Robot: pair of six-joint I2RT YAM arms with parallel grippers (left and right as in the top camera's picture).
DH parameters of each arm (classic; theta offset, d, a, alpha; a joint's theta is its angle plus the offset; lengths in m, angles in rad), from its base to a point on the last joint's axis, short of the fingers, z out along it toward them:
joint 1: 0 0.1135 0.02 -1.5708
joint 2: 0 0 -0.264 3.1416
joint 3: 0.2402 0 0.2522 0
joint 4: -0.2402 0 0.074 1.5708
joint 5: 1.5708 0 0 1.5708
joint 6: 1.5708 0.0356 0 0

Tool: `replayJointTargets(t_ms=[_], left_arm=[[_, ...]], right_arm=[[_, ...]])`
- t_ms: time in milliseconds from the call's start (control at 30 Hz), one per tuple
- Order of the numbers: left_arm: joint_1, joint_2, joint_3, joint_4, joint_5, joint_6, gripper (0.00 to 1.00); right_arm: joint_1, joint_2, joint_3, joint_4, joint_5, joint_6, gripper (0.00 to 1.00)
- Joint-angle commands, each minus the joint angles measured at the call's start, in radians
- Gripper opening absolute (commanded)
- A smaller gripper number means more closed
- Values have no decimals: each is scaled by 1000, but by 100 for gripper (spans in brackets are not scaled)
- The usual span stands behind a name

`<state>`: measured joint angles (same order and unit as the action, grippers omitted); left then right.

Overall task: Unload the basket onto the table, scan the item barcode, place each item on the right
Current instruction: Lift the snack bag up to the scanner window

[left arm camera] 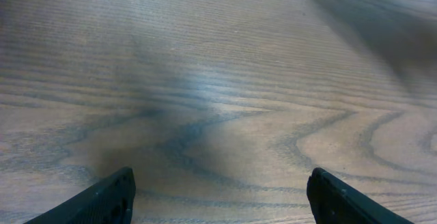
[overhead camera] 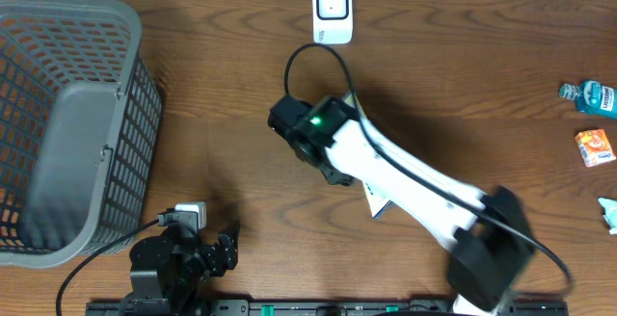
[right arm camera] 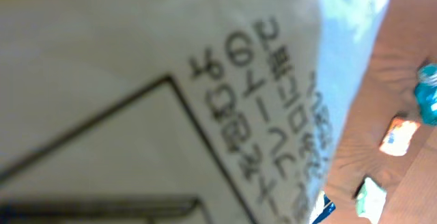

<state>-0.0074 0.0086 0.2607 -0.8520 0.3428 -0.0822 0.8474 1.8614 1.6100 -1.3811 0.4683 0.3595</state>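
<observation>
Overhead, right gripper [overhead camera: 337, 171] sat mid-frame below the barcode scanner [overhead camera: 333, 13], pinching a white packet [overhead camera: 378, 200] half hidden under the arm, only right wrist view showed its Japanese print, left gripper [overhead camera: 224, 244] spread, lower left.

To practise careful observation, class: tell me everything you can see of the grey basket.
The grey basket looks like plastic, with lattice walls, a solid rim and a plain floor. It stands upright on the wooden table at its left side, partly cut off by the edge of the overhead view. Nothing shows inside it, and only the table is seen touching it.
</observation>
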Motion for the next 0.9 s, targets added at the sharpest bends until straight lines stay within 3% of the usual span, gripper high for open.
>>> replayJointTargets(t_ms=[0,100,400,633,867], left_arm=[[2,-5,3,-15,12,-5,80],[2,-5,3,-15,12,-5,81],[2,-5,3,-15,12,-6,81],[2,-5,3,-15,12,-5,80],[2,-5,3,-15,12,-6,81]], right_arm=[[17,-92,18,-18,40,-39,1],[13,-181,18,17,-95,-73,1],[-179,-384,18,212,-926,-357,1],[-509,-295,-56,404,-1375,-428,1],[-647,-118,-71,684,-1678,-380,1]])
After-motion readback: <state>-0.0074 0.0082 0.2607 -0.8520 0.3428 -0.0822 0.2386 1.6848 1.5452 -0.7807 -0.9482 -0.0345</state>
